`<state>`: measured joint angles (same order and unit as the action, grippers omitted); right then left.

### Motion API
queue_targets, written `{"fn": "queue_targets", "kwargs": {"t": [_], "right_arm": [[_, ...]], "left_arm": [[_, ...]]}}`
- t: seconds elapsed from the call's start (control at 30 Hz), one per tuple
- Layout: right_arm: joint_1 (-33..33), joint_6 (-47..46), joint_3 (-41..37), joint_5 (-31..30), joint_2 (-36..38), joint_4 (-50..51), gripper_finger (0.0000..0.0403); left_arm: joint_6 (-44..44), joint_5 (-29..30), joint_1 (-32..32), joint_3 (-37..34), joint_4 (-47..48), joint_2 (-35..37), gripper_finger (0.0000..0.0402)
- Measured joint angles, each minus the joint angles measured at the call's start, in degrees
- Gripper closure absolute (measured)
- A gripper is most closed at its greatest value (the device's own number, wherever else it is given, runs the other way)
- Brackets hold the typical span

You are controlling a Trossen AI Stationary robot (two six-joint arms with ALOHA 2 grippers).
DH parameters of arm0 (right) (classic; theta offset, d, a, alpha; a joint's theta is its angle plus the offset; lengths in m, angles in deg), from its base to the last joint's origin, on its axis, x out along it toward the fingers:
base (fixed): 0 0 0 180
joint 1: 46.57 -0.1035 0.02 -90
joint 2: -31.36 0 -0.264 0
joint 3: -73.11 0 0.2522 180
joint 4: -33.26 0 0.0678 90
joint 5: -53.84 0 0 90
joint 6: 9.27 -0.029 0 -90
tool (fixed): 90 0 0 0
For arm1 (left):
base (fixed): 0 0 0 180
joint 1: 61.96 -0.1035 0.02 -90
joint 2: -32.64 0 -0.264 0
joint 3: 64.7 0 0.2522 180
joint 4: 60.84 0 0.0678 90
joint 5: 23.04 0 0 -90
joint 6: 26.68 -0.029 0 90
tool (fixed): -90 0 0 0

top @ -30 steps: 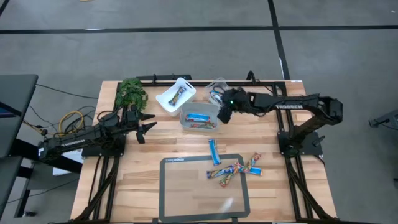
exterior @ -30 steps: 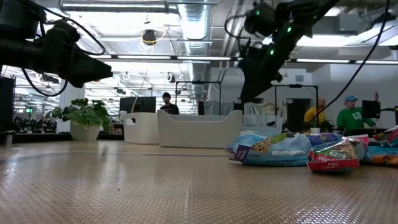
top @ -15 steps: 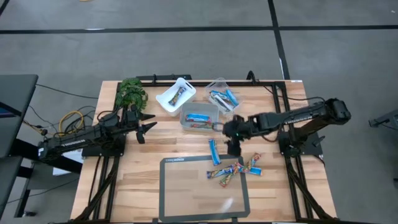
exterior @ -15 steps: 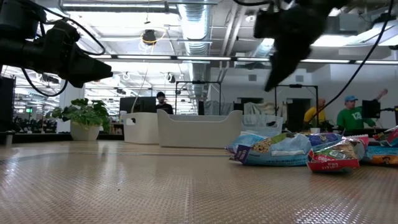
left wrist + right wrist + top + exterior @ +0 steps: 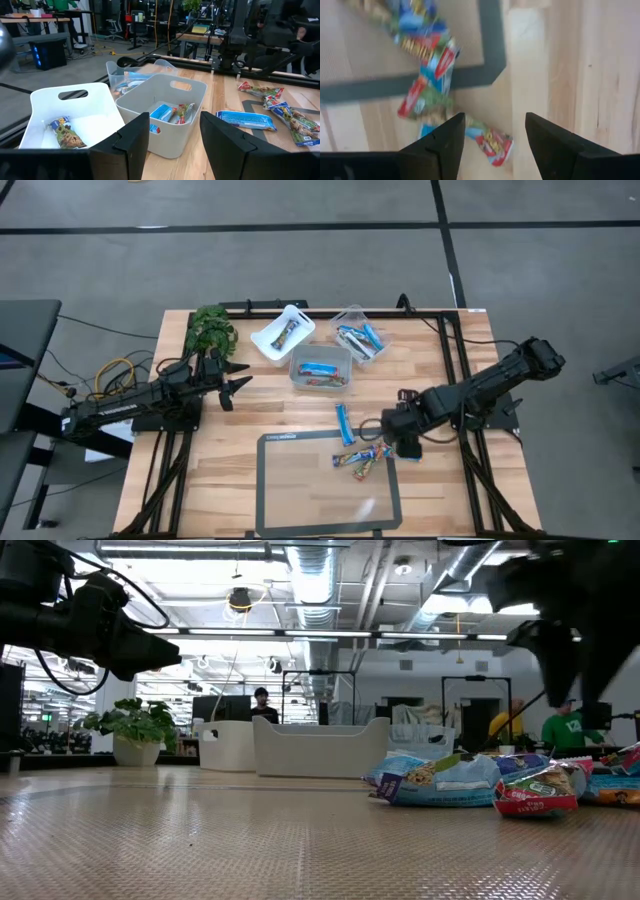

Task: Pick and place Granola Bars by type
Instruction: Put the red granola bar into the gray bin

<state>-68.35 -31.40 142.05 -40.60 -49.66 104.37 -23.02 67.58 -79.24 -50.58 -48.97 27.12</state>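
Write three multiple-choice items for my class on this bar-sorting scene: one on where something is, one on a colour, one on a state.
1. Where does the right pincer hang?
A. over the loose bars at the mat's corner
B. over the white tub
C. beside the plant

2. What colour is the lone bar lying apart on the wood, just above the mat?
A. red
B. blue
C. green

3. How do the right pincer's fingers stand?
A. shut on a bar
B. shut on nothing
C. open, holding nothing

Answers:
1 A: the high view shows it above the loose bars at the mat's upper right corner.
2 B: its wrapper is bright blue in the high view.
3 C: the right wrist view shows a wide gap between the fingers, with bars on the table beyond.
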Motion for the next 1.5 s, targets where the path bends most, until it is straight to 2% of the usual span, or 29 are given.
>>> {"fn": "queue_targets", "kwargs": {"t": [0.23,0.57,0.67,0.83,1.2,1.5], "right_arm": [[-5.63,5.23,-4.12,0.00,0.01,0.46,0.0209],[-9.18,16.74,-8.42,-0.26,-0.02,-6.70,0.0211],[-9.32,19.54,-9.49,-1.95,-0.02,-8.13,0.0213],[-9.23,20.94,-11.48,-4.79,-0.02,-10.95,0.0216],[-9.28,22.68,-14.99,-4.06,-0.17,-15.19,0.0218],[-9.28,24.17,-15.78,-3.05,-4.55,-19.77,0.0229]], "left_arm": [[0.02,-0.02,0.00,0.00,0.00,0.00,0.0233],[0.02,0.00,0.02,0.00,0.00,0.00,0.0233],[0.02,-0.02,0.00,0.00,0.00,0.00,0.0233],[0.02,-0.02,0.00,0.00,0.00,0.00,0.0233],[0.02,-0.02,0.00,0.00,0.00,0.00,0.0233],[0.02,-0.02,0.00,0.00,0.01,0.00,0.0233]]}}
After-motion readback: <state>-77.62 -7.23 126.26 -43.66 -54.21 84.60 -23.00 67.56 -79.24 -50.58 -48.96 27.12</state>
